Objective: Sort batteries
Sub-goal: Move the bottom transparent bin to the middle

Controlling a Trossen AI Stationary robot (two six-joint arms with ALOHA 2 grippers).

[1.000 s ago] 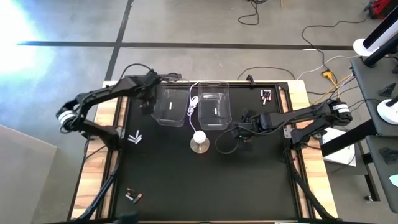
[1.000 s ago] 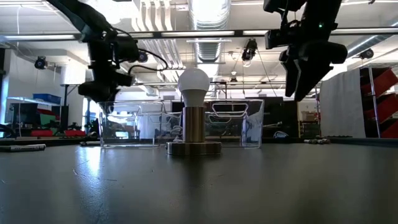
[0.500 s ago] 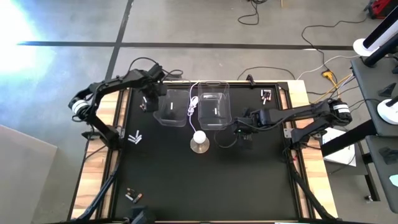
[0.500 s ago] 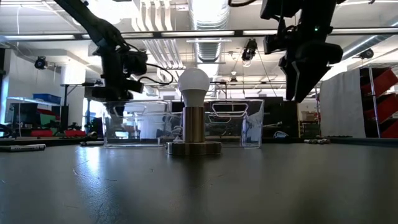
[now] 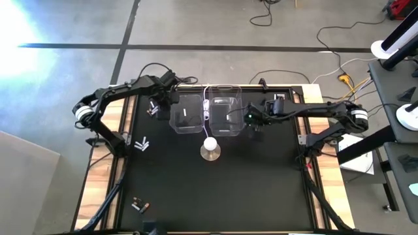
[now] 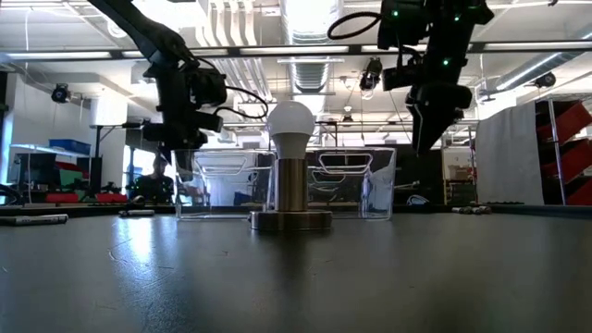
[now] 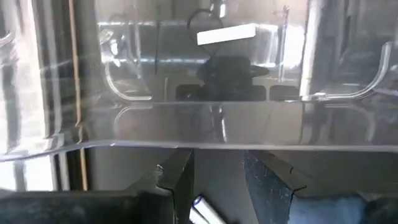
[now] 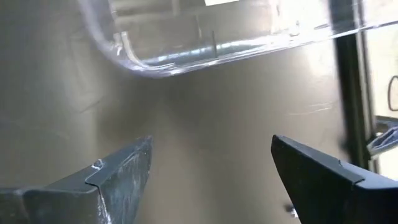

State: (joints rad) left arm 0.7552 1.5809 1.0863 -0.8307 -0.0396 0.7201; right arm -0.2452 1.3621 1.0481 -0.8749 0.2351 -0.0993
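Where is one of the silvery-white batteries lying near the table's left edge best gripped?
Across its middle, from straight above, closing on the round sides. The silvery-white batteries lie flat on the black table, close together and fanned, so an outer cell looks easiest to straddle without nudging its neighbours.

The two bins [image 5: 187, 112] [image 5: 225, 116] were clear, glossy plastic. The table [image 5: 215, 189] had a matt black top that looked smooth, edged with pale wood planks [image 5: 110, 130]. The lamp base [image 6: 290, 218] was brushed metal under a smooth white bulb [image 6: 290, 121].
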